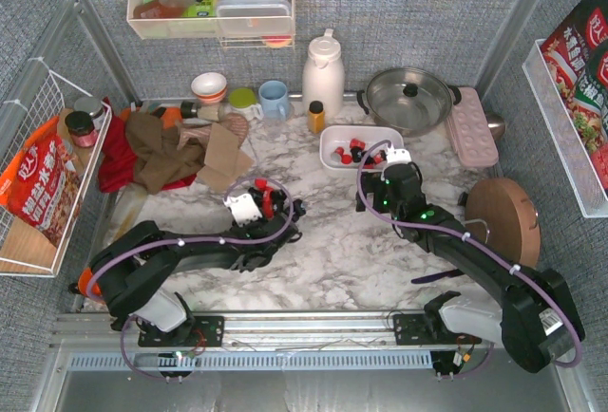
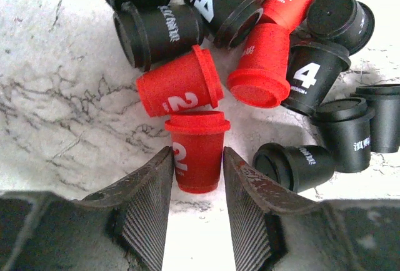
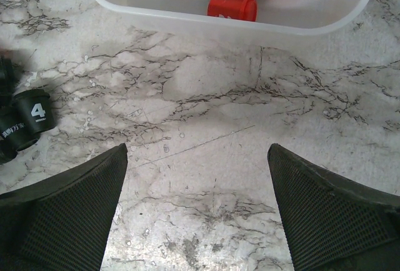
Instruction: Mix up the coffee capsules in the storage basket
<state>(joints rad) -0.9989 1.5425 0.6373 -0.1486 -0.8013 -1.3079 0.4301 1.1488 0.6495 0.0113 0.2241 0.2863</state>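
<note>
Several red and black coffee capsules (image 2: 181,87) lie in a loose pile on the marble table, left of centre (image 1: 277,201). My left gripper (image 2: 197,152) has its fingers on either side of one red capsule (image 2: 197,155) marked 2, at the pile's near edge (image 1: 269,207). The white storage basket (image 1: 328,137) sits further back with a few red and black capsules (image 1: 356,152) inside. In the right wrist view its near wall (image 3: 219,18) and capsules (image 3: 232,7) fill the top. My right gripper (image 3: 197,149) hovers open over bare marble just before the basket (image 1: 380,171).
Behind the basket stand a black-capped bottle (image 1: 316,116), a white jug (image 1: 323,70) and a lidded pot (image 1: 408,97). A pink dimpled tray (image 1: 472,127) and a round wooden board (image 1: 503,220) lie right. Crumpled cloths (image 1: 161,151), cups (image 1: 274,99) and a wire basket (image 1: 38,175) are left.
</note>
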